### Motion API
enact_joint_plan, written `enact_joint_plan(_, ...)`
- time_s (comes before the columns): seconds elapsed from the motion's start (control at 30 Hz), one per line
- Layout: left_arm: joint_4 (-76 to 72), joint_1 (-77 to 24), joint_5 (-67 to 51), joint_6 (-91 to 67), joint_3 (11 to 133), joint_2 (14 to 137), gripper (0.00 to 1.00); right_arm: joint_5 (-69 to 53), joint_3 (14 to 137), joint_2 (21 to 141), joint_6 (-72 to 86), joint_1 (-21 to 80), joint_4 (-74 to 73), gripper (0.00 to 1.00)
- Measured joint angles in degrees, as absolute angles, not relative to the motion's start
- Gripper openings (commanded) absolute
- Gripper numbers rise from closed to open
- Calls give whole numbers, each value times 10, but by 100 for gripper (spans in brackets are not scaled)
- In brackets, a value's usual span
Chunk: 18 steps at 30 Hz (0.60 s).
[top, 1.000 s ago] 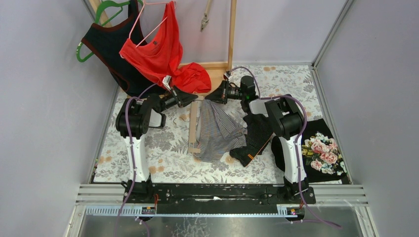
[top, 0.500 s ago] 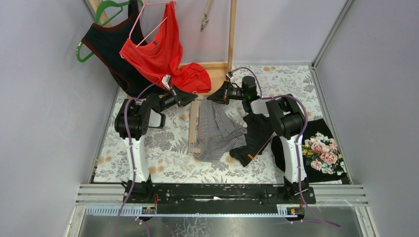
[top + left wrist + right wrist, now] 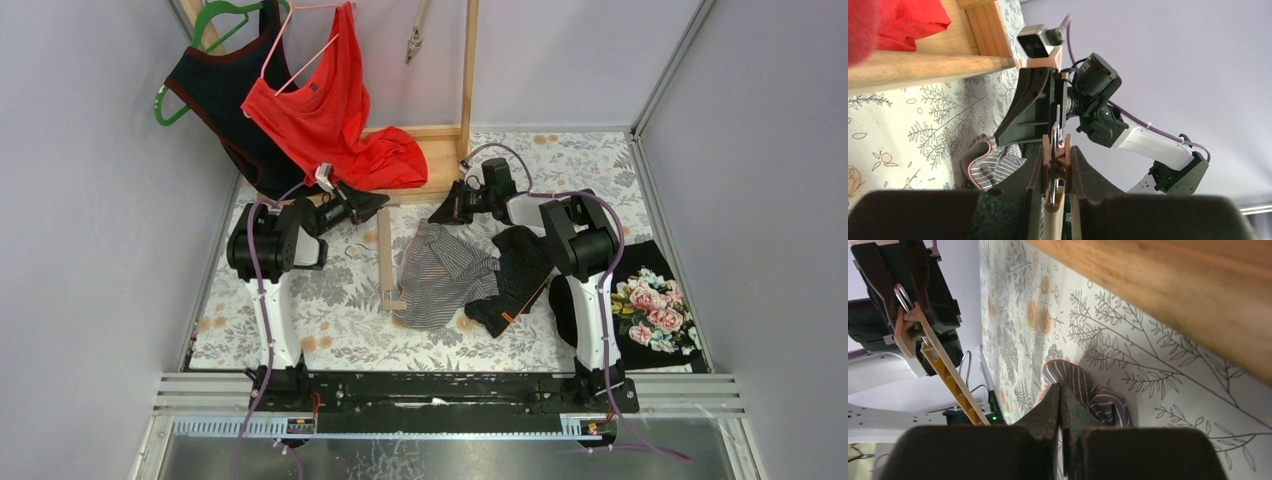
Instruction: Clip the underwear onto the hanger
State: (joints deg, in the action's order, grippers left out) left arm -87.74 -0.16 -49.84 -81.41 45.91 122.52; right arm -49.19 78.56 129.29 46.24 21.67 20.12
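The grey striped underwear lies bunched on the floral table, with its top edge lifted. My right gripper is shut on that orange-trimmed waistband; the wrist view shows the fingers pinched on the striped cloth just above the table. My left gripper is shut on the pink clip at the end of the cream hanger and squeezes it. The hanger's bar slants down to the table. In the left wrist view the right gripper and waistband sit just beyond the clip.
A wooden rack stands at the back, with a red garment and a dark tank top hanging on it. A black garment lies right of the underwear. A floral black garment lies at the far right.
My right gripper has dropped toward the table and drawn back right, so the underwear has slumped into a lower heap. My left gripper has shifted slightly left with the hanger clip.
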Motion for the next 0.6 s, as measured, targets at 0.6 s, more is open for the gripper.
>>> enact_joint_plan(0.6,-878,-2,-495,-813,432,1225,0,-479,838,1313,366,217,158,39)
